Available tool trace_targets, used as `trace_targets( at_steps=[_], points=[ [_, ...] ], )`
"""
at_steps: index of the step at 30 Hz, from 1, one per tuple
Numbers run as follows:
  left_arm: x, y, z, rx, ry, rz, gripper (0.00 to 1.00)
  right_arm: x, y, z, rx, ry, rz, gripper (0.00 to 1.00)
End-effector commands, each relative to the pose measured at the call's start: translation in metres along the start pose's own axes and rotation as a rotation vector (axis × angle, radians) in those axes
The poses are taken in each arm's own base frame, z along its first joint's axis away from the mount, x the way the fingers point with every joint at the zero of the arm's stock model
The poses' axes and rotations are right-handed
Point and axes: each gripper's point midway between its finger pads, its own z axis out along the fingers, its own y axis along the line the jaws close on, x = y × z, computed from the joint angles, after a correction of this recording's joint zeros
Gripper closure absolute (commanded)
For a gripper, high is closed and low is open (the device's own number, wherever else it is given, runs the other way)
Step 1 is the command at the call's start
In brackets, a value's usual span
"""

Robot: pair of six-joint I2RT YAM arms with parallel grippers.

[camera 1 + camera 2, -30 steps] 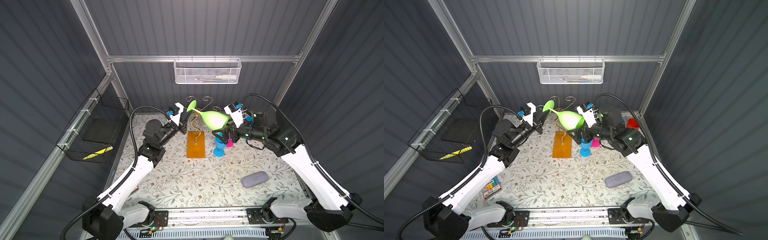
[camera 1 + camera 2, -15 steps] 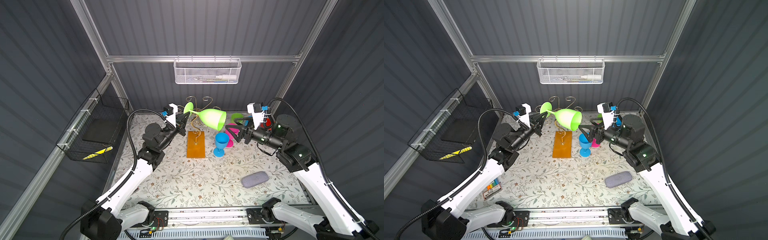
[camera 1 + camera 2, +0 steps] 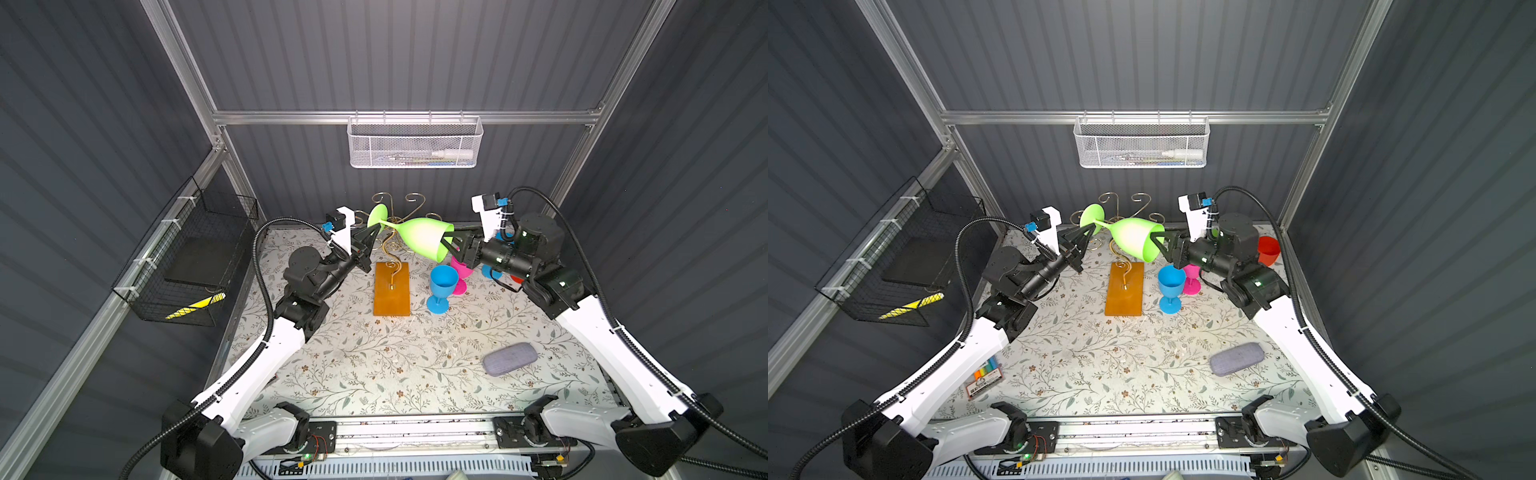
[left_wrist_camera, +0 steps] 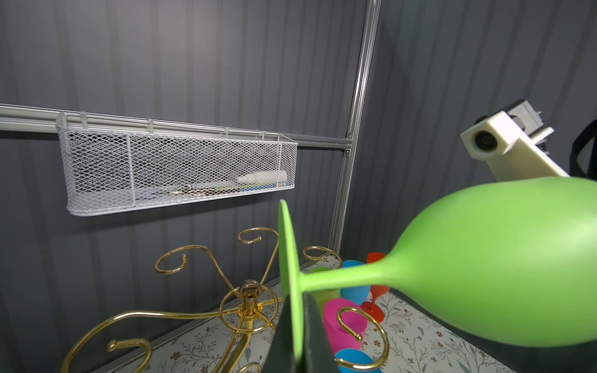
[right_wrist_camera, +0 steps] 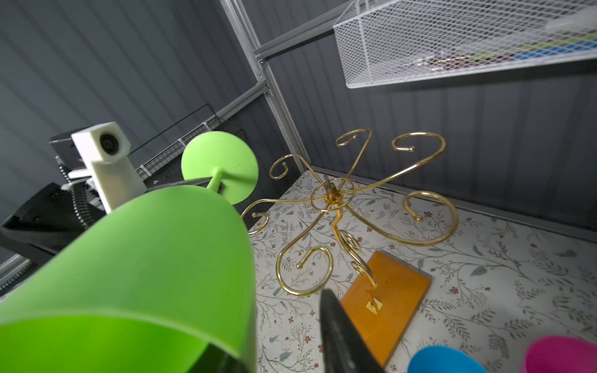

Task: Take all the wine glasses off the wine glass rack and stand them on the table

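Two arms meet at the green wine glass [image 3: 419, 239] in both top views. It lies on its side in the air above the wine glass rack [image 3: 391, 291], foot toward the left arm and mouth toward the right arm. The left tool [image 3: 374, 232] is clenched on the foot, and the right tool [image 3: 451, 243] sits at the rim of the bowl. The rack's amber base rests on the flowered table [image 3: 395, 365]. A blue glass [image 3: 442, 282] and a pink glass [image 3: 459, 268] stand just beside the base.

Seen from the left wrist, the left tool [image 4: 295, 339] grips the thin disc of the foot edge-on between its two dark pads. The stem and bowl [image 4: 484, 258] reach away across the gold scroll arms [image 4: 248, 300] without touching them.

Seen from the right wrist, the bowl [image 5: 145, 258] fills the near side. The right tool straddles the bowl's wall, one finger dark inside the mouth and the outer finger [image 5: 339, 339] standing apart from the wall, and the tool is closing. The foot hangs clear of the nearest scroll [image 5: 332, 193].
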Motion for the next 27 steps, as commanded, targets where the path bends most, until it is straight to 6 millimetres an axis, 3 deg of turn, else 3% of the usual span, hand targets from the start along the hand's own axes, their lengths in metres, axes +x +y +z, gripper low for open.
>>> trace_targets(
  at_steps=[1, 5, 12, 14, 18, 21, 23, 24, 27],
  points=[
    [-0.015, -0.013, -0.004, 0.051, -0.049, 0.0, 1.0, -0.021, 0.014, -0.003, -0.035, -0.058, -0.026, 0.82],
    [-0.016, -0.013, -0.004, 0.051, -0.05, 0.004, 1.0, -0.022, 0.016, -0.004, -0.044, -0.064, -0.026, 0.99],
    [-0.017, -0.011, -0.007, 0.031, -0.049, 0.012, 0.99, -0.028, 0.018, -0.015, -0.026, -0.103, -0.038, 1.0],
    [-0.018, -0.009, -0.008, 0.017, -0.053, 0.015, 0.86, -0.03, 0.02, -0.018, -0.028, -0.109, -0.041, 1.0],
    [-0.02, -0.001, -0.014, -0.038, -0.063, 0.027, 0.3, -0.034, 0.02, -0.026, -0.002, -0.121, -0.064, 1.0],
    [-0.024, 0.012, -0.025, -0.136, -0.074, 0.057, 0.02, -0.038, 0.02, -0.036, 0.035, -0.128, -0.099, 1.0],
    [-0.029, 0.023, -0.038, -0.219, -0.11, 0.08, 0.0, -0.037, 0.018, -0.038, 0.059, -0.112, -0.118, 1.0],
    [-0.033, 0.028, -0.047, -0.263, -0.14, 0.098, 0.0, -0.043, 0.027, -0.052, 0.054, -0.132, -0.14, 1.0],
    [-0.041, 0.047, -0.071, -0.409, -0.201, 0.123, 0.0, -0.046, 0.023, -0.065, 0.122, -0.139, -0.162, 1.0]
  ],
)
